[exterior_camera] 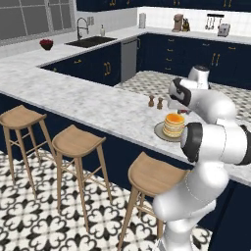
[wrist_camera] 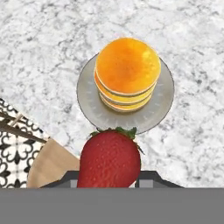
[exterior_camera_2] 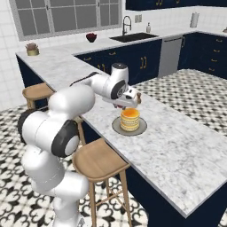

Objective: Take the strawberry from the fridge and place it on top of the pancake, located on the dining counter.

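Observation:
The strawberry (wrist_camera: 110, 159), red with green leaves, sits between my gripper's (wrist_camera: 109, 177) dark finger tips, which are shut on it. Beyond it in the hand view lies the pancake (wrist_camera: 127, 72), a golden stack on a round grey plate (wrist_camera: 87, 100). From the base views my gripper (exterior_camera: 177, 110) (exterior_camera_2: 126, 106) hangs just above and slightly to the near side of the pancake (exterior_camera: 174, 125) (exterior_camera_2: 130, 119) on the marble dining counter (exterior_camera: 88, 103) (exterior_camera_2: 177, 146). The fridge is out of view.
Two small brown shakers (exterior_camera: 155, 102) stand just beyond the plate. Three wooden stools (exterior_camera: 76, 142) (exterior_camera: 152, 174) (exterior_camera: 19, 117) line the counter's near side. A dark bowl of red fruit (exterior_camera: 46, 44) and a sink (exterior_camera: 90, 41) are on the far counter.

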Controlling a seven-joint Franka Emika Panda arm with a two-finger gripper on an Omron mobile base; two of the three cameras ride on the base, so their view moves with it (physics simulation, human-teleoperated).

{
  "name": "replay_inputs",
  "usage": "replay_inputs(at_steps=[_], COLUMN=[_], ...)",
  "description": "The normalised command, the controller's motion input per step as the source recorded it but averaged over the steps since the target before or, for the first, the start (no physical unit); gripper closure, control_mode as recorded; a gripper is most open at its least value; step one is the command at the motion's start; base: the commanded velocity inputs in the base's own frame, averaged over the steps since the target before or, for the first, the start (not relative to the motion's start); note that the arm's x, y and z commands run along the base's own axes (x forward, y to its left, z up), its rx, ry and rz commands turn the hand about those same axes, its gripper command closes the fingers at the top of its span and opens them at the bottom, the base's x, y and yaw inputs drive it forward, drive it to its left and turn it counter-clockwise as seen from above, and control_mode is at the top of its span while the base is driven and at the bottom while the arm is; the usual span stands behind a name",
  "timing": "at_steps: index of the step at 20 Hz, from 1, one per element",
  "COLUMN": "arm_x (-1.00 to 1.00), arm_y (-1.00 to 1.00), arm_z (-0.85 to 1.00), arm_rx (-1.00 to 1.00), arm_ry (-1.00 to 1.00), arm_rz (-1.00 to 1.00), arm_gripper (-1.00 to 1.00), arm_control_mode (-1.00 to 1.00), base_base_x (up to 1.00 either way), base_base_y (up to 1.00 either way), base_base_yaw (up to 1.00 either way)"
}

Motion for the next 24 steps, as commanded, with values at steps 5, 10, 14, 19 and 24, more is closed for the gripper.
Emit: replay_inputs(at_steps=[5, 10, 14, 19, 24], arm_x=[0.86, 0.66, 0.54, 0.2, 0.0], arm_y=[-0.24, -0.23, -0.08, 0.02, 0.02], arm_z=[-0.27, -0.33, -0.37, -0.38, -0.36], arm_rx=[0.01, 0.02, 0.02, 0.0, 0.0], arm_ry=[0.1, 0.09, 0.03, 0.0, 0.0], arm_rz=[0.0, 0.0, 0.0, 0.0, 0.0], arm_gripper=[1.0, 1.0, 1.0, 1.0, 1.0], arm_control_mode=[-1.0, -1.0, -1.0, -1.0, -1.0], base_base_x=[0.0, 0.0, 0.0, 0.0, 0.0], base_base_y=[0.0, 0.0, 0.0, 0.0, 0.0], base_base_yaw=[0.0, 0.0, 0.0, 0.0, 0.0])
